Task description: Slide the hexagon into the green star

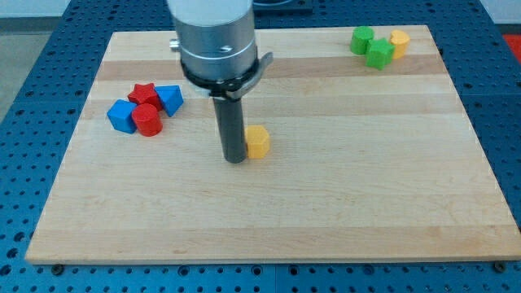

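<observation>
A yellow hexagon block (258, 142) lies near the middle of the wooden board. My tip (234, 159) rests on the board just to the hexagon's left, touching or nearly touching it. At the view's top right stand two green blocks: a green block (362, 39) and a green star-like block (379, 54), with a yellow block (399, 42) beside them on the right. Which green block is the star is hard to make out.
At the view's left sits a cluster: a red star (145, 94), a red cylinder (148, 120), a blue triangular block (169, 99) and a blue cube (122, 115). The wooden board (326, 203) lies on a blue perforated table.
</observation>
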Controlling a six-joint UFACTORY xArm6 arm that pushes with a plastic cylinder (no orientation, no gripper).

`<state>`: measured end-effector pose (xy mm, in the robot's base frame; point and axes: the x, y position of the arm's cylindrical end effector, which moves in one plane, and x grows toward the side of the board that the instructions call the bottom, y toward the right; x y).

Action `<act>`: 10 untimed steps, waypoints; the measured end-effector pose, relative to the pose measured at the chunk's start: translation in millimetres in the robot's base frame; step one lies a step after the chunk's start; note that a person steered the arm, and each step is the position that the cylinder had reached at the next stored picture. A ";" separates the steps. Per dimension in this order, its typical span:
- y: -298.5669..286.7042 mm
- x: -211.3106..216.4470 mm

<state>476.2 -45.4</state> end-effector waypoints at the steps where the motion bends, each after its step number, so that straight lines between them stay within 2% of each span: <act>1: 17.3 -11.0; 3: 51.8 -40.1; 5: 92.9 -46.5; 8: 120.8 -104.2; 10: 157.7 -115.7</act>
<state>360.5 112.3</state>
